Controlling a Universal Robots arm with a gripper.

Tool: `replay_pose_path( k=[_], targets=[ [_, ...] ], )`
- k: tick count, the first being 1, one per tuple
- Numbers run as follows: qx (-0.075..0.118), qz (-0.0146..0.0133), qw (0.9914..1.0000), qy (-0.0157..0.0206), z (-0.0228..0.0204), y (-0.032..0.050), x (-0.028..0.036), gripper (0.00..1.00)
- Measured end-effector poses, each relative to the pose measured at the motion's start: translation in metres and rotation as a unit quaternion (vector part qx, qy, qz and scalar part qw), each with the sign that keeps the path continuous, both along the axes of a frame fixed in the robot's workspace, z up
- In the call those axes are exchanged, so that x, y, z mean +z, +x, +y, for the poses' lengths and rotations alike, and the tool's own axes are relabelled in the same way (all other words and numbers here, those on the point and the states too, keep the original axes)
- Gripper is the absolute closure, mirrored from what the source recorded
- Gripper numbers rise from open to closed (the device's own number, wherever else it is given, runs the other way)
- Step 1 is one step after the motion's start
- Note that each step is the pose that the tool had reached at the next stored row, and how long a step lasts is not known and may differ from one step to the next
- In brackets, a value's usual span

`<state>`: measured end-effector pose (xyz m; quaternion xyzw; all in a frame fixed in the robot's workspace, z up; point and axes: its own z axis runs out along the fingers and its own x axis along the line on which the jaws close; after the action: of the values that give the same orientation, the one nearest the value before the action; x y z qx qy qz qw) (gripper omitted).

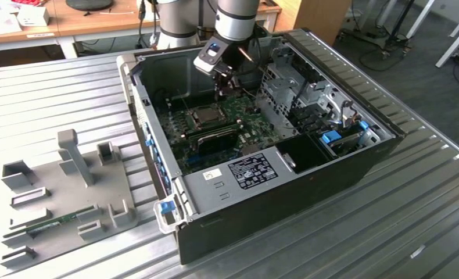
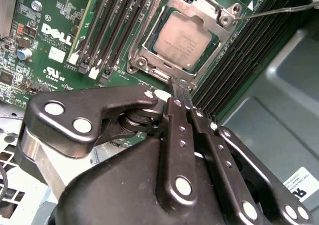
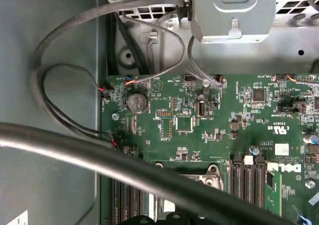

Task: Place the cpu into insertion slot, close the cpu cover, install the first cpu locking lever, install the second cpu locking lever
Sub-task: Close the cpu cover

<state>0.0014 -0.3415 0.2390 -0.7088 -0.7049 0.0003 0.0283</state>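
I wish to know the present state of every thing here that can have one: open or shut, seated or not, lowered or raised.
Black metal claw, shut, tips beside the socket's edge.
Small square grey-topped cpu, seated in the insertion slot.
Thin silvery metal cpu cover, lowered flat around the cpu.
Black computer case, lying on its side, open on top.

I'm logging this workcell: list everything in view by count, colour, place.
computer case: one, black, open on the table.
circuit board: one, green, inside the case.
cpu cover: one, silvery, flat around the cpu.
cpu: one, grey, in the cover's window.
memory slots: several, black, flanking the cpu.
fixture plate: one, grey, on the table, exterior view's left.
cables: several, dark, beside the board.
arm: one, silvery, above the case.
gripper: one, black, shut, tips by the cover's edge.
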Motion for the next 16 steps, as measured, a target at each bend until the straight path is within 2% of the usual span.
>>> replay_pose_path(
  k=[6, 13, 16],
  targets=[
    [0.000, 0.0000, 1.00000, -0.0001, 0.0000, -0.0016, -0.0001, 0.90],
    [0.000, -0.0003, 1.00000, 0.0000, 0.0002, -0.0168, -0.0021, 0.90],
    [0.000, -0.0012, 1.00000, -0.0001, 0.0005, -0.0204, -0.0023, 0.90]
  ],
)
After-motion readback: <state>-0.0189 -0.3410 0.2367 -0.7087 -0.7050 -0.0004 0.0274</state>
